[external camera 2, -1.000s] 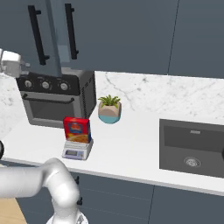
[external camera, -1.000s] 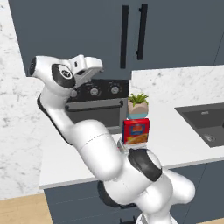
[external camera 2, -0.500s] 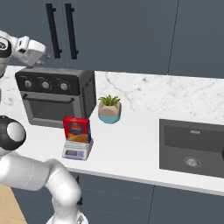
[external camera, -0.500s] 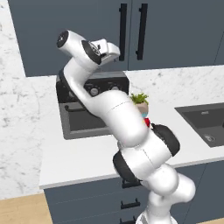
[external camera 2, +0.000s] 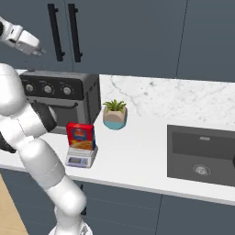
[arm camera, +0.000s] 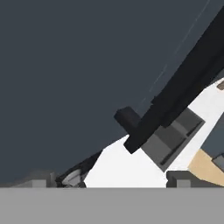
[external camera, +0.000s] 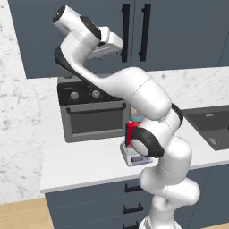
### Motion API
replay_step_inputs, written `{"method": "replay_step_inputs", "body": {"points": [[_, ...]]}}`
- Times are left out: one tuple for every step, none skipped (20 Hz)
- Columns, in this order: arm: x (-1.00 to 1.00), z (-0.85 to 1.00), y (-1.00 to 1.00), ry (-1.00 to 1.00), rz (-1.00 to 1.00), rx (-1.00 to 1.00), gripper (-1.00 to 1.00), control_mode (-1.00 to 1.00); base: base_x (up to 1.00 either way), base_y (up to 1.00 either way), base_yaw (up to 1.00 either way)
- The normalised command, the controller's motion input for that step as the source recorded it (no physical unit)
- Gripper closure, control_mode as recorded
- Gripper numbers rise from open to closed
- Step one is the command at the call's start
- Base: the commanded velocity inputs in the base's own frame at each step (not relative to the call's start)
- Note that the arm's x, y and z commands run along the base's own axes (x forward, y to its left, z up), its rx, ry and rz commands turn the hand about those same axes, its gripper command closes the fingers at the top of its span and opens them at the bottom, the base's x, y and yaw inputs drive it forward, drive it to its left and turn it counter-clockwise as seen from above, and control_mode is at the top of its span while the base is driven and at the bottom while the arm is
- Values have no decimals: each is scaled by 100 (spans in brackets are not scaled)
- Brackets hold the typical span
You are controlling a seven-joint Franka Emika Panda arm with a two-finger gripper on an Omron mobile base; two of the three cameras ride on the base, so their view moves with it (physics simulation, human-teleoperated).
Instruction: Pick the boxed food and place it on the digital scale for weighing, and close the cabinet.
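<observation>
gripper (external camera: 120,52) was up at the cabinet (external camera: 179,31) in the left base view, jaws spread wide, holding nothing, just beside the left of the two black bar handles (external camera: 125,32). both doors looked flush and shut from this side, though the arm hid part of the left one. boxed food (external camera: 132,133) was mostly hidden behind the elbow, a red edge showing above the digital scale (external camera: 133,157) on the counter (external camera: 85,163), in front of the oven (external camera: 91,112).

right base view had the gripper (external camera 2: 36,49) at the far left edge, near the left handle (external camera 2: 55,32) and apart from it. boxed food (external camera 2: 81,136) stood upright on the digital scale (external camera 2: 81,157), so the weighing half read as done. cabinet (external camera 2: 128,36) doors looked closed. small potted plant (external camera 2: 114,114) sat behind the scale, sink (external camera 2: 202,153) well off to the right.

hand view was rolled hard: dark door face (arm camera: 78,65) close up, one handle (arm camera: 183,87) cutting diagonally across, oven top (arm camera: 170,138) and counter (arm camera: 127,166) below.

risks, as judgement:
- if the left door was still slightly ajar, a push landing on the handle bar rather than the flat face could slip off sideways.
- open fingers so near the bar could hook it on retreat and pull the door back open.
- elbow hung left of the box in the right base view; a wide swing down could knock it off the platter.
</observation>
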Motion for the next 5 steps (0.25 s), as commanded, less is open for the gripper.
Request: {"method": "replay_step_inputs", "body": {"points": [[0, 0, -78, -97, 31, 19, -100, -100, 0, 0, 0], [-9, 0, -81, -98, 25, 19, -100, -100, 0, 0, 0], [-3, 0, -82, -100, 19, 21, -100, -100, 0, 0, 0], [-7, 0, -76, -100, 14, 25, -100, -100, 0, 0, 0], [-6, 0, -67, -100, 11, 32, -100, -100, 0, 0, 0]]}}
